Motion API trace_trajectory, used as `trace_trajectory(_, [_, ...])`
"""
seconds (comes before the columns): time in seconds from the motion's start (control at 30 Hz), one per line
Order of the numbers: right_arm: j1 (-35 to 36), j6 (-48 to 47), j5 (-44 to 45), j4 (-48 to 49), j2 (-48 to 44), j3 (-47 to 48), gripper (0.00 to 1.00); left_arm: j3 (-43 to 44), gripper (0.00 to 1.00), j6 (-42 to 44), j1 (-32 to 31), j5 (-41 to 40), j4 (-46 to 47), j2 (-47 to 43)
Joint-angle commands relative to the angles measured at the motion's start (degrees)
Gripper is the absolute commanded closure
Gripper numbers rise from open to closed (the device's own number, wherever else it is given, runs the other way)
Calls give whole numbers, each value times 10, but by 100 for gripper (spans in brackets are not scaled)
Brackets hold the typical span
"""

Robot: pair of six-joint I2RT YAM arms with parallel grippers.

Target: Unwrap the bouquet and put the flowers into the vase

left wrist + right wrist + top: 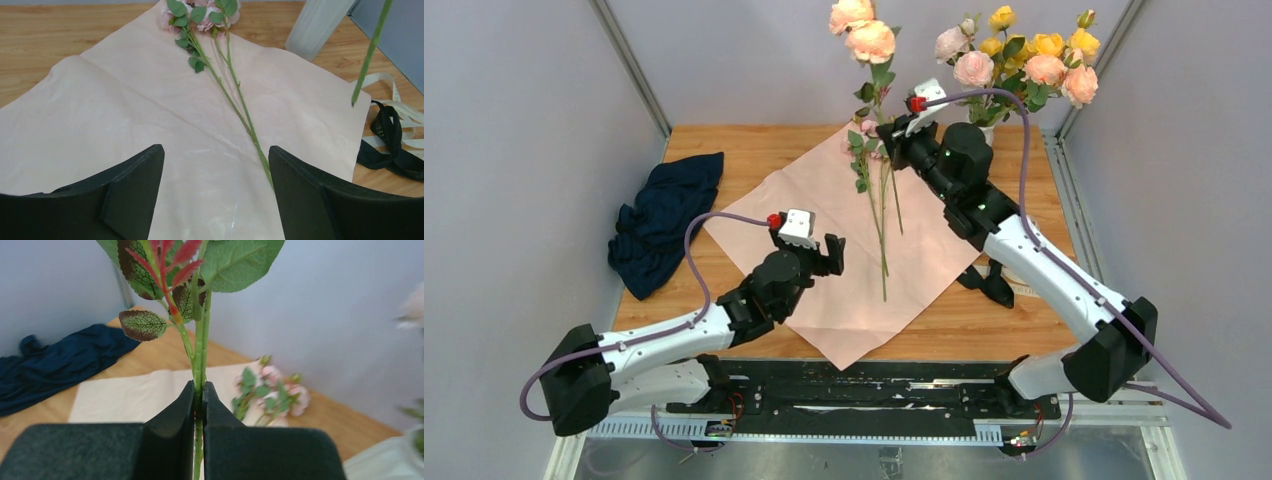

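On the counter, the flowers lie across unfolded pink paper, vase just beside its far edge. Left pincer apart above the paper; right pincer clamped on an upright peach rose stem. Black ribbon print unreadable.

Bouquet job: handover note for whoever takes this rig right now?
Left end effector: open, empty, above the pink paper near the lower stem ends.
Right end effector: shut on a peach rose stem, held upright off the table.
Done: bouquet unwrapped, paper flat, black ribbon off to the right.
The small pink flowers lie on the paper. The vase stands back right, already holding yellow and peach roses.
Left: get the held stem and the pink flowers into the vase.
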Motion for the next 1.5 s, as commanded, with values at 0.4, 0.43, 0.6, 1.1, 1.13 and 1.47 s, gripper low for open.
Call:
trace_trajectory(0.4, [-192,-213,29,217,-1,35,100,-16,16,-56,-5,96,-39,-62])
trace_trajectory(0.43, [-201,-213,13,229,7,38,100,-17,16,-56,-5,95,-42,-63])
trace_trajectory(0.6, [-226,-215,-17,253,52,83,100,-23,17,-52,-5,82,-50,-68])
trace_trajectory(1.1, [-285,-163,-81,325,190,208,100,35,17,-32,-5,56,-63,41])
trace_trajectory(1.13, [-290,-158,-81,330,196,205,100,41,17,-35,-5,58,-63,50])
trace_trajectory(1.47, [-319,-96,-47,417,200,53,100,79,18,-39,-5,94,-63,75])
